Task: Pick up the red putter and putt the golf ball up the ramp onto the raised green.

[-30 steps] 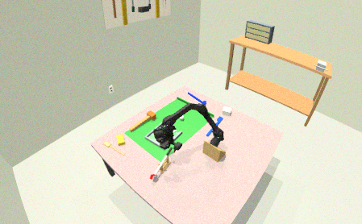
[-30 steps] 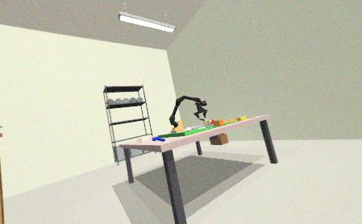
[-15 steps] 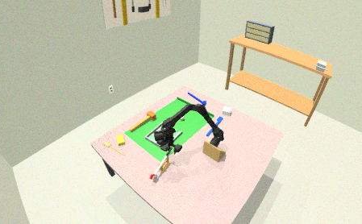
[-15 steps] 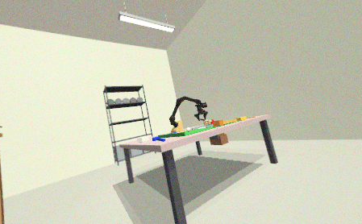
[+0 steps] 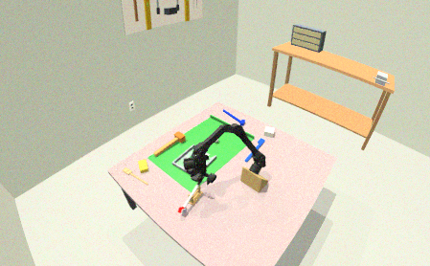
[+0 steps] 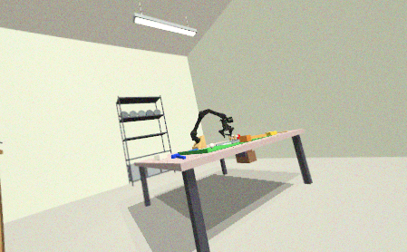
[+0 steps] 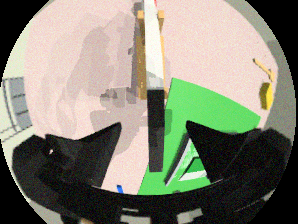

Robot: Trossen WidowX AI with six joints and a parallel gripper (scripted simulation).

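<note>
The putter has a red head (image 5: 181,210) (image 6: 238,136), a white shaft (image 7: 153,60) and a black grip (image 7: 156,107). It rests on a wooden stand (image 5: 195,197) (image 7: 142,82). My gripper (image 5: 202,182) (image 6: 227,134) (image 7: 154,124) is open and empty above the grip end, which shows between the fingertips in the wrist view with space on both sides. The golf ball (image 5: 216,142) (image 6: 212,145) is on the green mat (image 5: 235,146) (image 7: 215,102), beyond the ramp. The ramp's grey rails (image 5: 181,157) (image 7: 176,166) are partly hidden by the arm and a finger.
An orange mallet (image 5: 169,144) lies along the mat's left edge. A yellow block (image 5: 143,166) (image 7: 265,96) and a small wooden tool (image 5: 137,177) lie nearby. Blue tools (image 5: 255,150) (image 5: 234,118), a white block (image 5: 269,131) and a tan panel (image 5: 253,180) are near the arm's side and far corner.
</note>
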